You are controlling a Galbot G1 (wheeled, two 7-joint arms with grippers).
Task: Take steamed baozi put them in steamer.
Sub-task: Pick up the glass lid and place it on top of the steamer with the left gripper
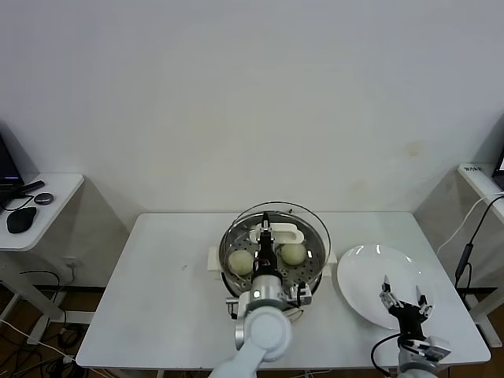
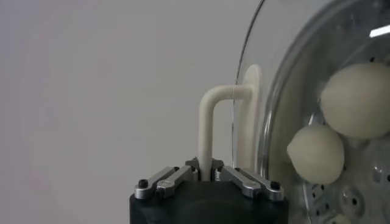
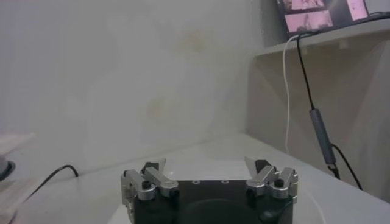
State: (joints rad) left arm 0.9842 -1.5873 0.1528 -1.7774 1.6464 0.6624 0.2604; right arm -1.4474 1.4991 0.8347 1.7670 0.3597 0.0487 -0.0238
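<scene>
Two steamed baozi (image 1: 241, 261) show plainly in the head view, both lying on the perforated tray of the steamer (image 1: 315, 248), one at about 9 o'clock of the pot's centre and the other (image 1: 293, 253) at about 3 o'clock. We go from the worktop (image 1: 157, 299) down: the steamer sits near its middle, and the white plate (image 1: 370, 272) lies just beside the steamer at 3 o'clock, bare of buns. Over the pot we have the glass lid (image 1: 303, 213), its white handle (image 2: 210, 122) clenched by our left end effector (image 2: 206, 171), jaws closed on the bar. Our right end effector (image 3: 210, 173) hangs released above the plate, jaws spread and grasping nothing. Whether more buns hide under our left arm we cannot tell. We judge the buns light, soft and easily dented, best taken gently across the widest part.
</scene>
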